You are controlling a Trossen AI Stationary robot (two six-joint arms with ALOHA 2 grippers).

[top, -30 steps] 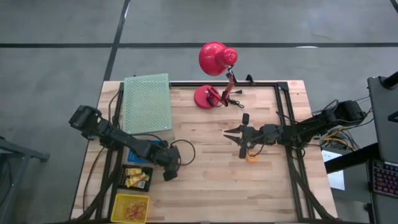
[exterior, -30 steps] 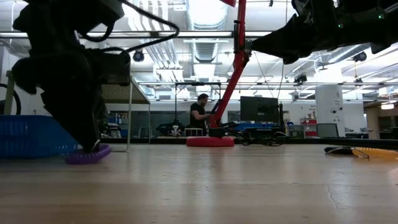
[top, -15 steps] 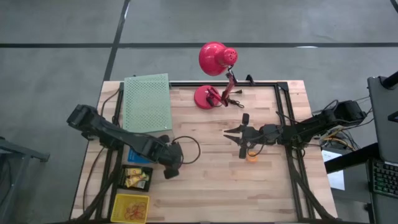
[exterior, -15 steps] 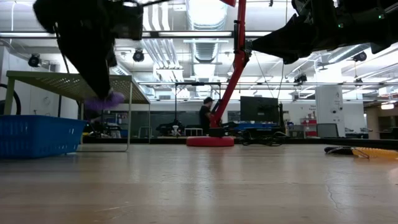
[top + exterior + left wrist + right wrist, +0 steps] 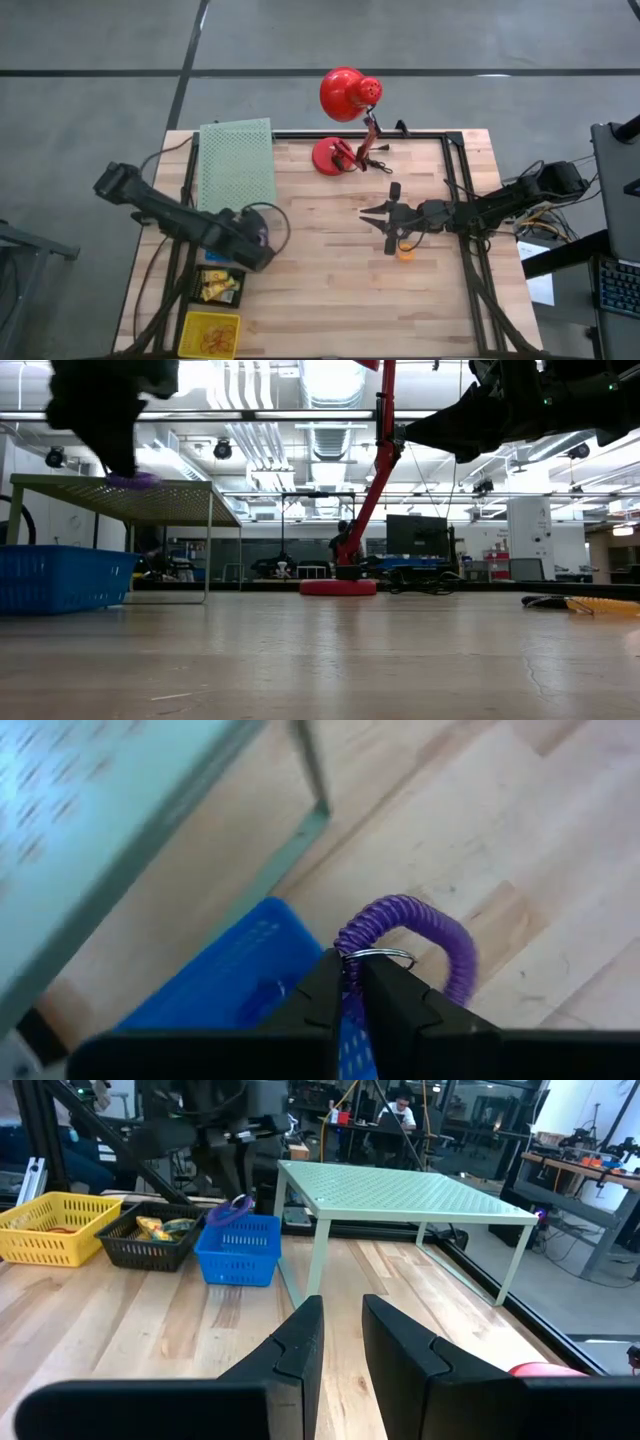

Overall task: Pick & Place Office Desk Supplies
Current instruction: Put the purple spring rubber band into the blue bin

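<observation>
Left gripper [image 5: 352, 982]: my fingers are clamped on the purple coil ring [image 5: 415, 932], held in the air above the blue basket [image 5: 238, 1248]. Beside it, the black basket [image 5: 150, 1242] holds yellow pieces [image 5: 160, 1227]; the yellow basket [image 5: 55, 1227] holds red rubber bands [image 5: 213, 335]. Right gripper [image 5: 376, 222]: fingers slightly parted, holding nothing, over mid-table by an orange ring [image 5: 404, 253].
</observation>
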